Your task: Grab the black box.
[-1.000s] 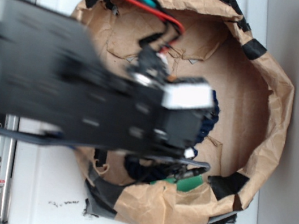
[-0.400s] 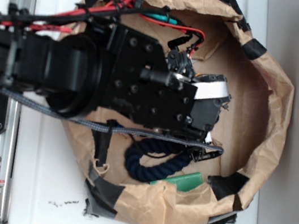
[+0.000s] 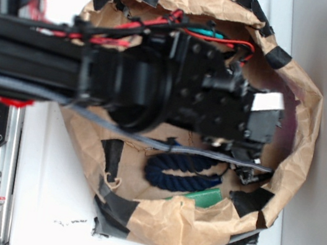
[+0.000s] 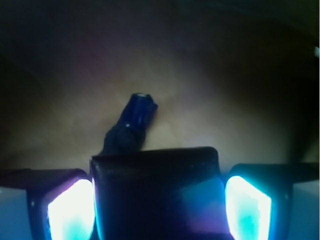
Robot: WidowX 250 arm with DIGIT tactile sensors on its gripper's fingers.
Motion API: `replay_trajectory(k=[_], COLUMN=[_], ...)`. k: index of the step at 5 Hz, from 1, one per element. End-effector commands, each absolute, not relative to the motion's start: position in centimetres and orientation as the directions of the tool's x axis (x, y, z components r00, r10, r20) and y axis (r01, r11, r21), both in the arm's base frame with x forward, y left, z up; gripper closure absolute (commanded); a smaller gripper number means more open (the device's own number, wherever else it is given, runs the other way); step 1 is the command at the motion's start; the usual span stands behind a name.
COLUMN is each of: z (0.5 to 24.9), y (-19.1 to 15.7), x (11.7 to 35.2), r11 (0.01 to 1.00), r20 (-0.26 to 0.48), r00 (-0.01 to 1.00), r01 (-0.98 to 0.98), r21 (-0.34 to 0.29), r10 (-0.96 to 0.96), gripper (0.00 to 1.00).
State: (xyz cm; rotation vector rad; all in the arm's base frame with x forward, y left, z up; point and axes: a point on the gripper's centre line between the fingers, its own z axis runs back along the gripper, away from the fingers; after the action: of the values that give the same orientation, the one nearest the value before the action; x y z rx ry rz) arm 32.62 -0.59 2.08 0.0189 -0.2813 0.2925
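Glossy black box [image 4: 156, 195], flat with rounded edges, sits clamped between the two glowing fingers [image 4: 72, 210]; a navy rope [image 4: 131, 125] end lies at 12 o'clock.

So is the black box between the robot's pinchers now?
Yes. In the wrist view the black box sits between the tool's two glowing fingers, filling the gap. Whether they press on it cannot be told.
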Motion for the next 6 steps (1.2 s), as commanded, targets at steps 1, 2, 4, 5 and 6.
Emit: replay_trajectory(k=[1, 2, 4, 5, 6], z=[4.6, 7.7, 14.1, 15.6, 16.8], y=[-0.5, 0.9, 2.7, 2.1, 1.2], x=[30.8, 29.2, 25.7, 26.3, 27.0], r11=[0.958, 0.96, 0.972, 0.976, 0.975], r20=[0.278, 0.269, 0.152, 0.101, 0.123], r00=[0.918, 0.924, 0.96, 0.971, 0.969], r01=[-0.284, -0.28, -0.234, -0.211, -0.206], r21=[-0.038, -0.009, -0.038, -0.051, -0.087], r10=[0.283, 0.272, 0.237, 0.216, 0.216], gripper=[1.0, 1.0, 1.0, 1.0, 1.0])
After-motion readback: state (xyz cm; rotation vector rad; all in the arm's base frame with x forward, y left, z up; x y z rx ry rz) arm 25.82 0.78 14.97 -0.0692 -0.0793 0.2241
